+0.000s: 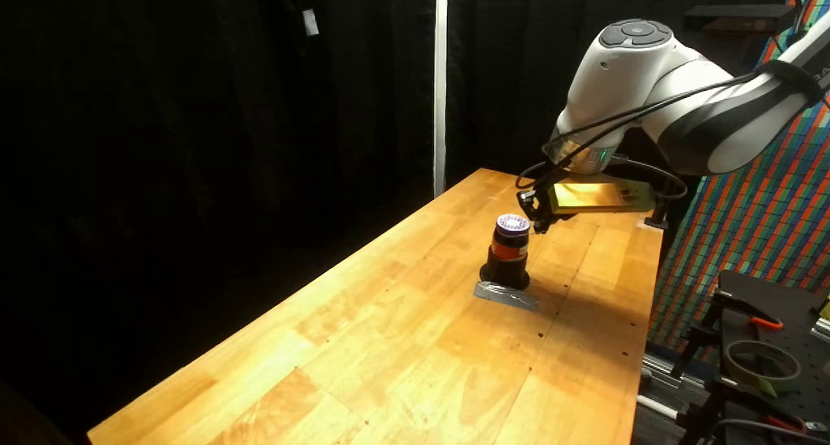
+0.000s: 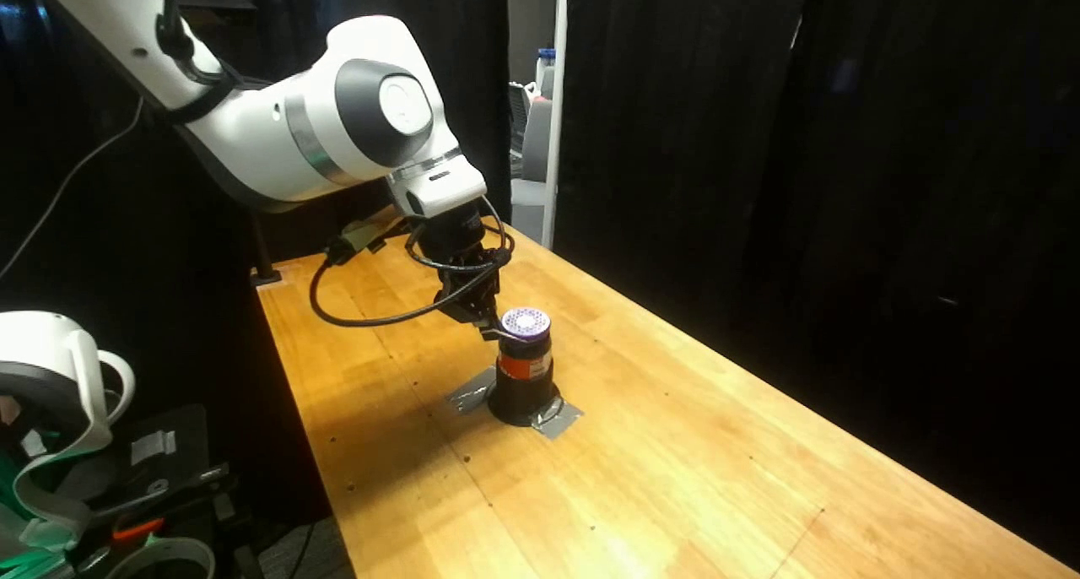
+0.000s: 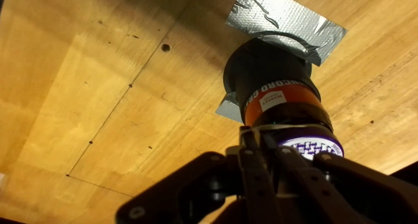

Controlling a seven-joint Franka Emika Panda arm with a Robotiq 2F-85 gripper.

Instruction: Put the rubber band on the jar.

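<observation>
The jar, dark with an orange-red label and a purple-and-white lid, stands upright in a black holder (image 2: 519, 400). It shows in both exterior views (image 1: 510, 245) (image 2: 525, 365) and in the wrist view (image 3: 302, 95). My gripper (image 3: 257, 136) is beside the lid, its fingertips almost together with a thin pale strip between them. The gripper also shows in both exterior views (image 1: 539, 224) (image 2: 491, 331). The thin pale rubber band (image 3: 287, 126) runs taut from the fingertips across the jar just under the lid. Its far side is hidden.
Grey tape (image 3: 290, 21) fixes the holder to the wooden table (image 1: 402, 348). Black curtains (image 1: 214, 140) hang along the table's far side. A side shelf with a tape roll (image 1: 762, 367) is beyond the table edge. A cable loop (image 2: 371, 317) hangs from the wrist.
</observation>
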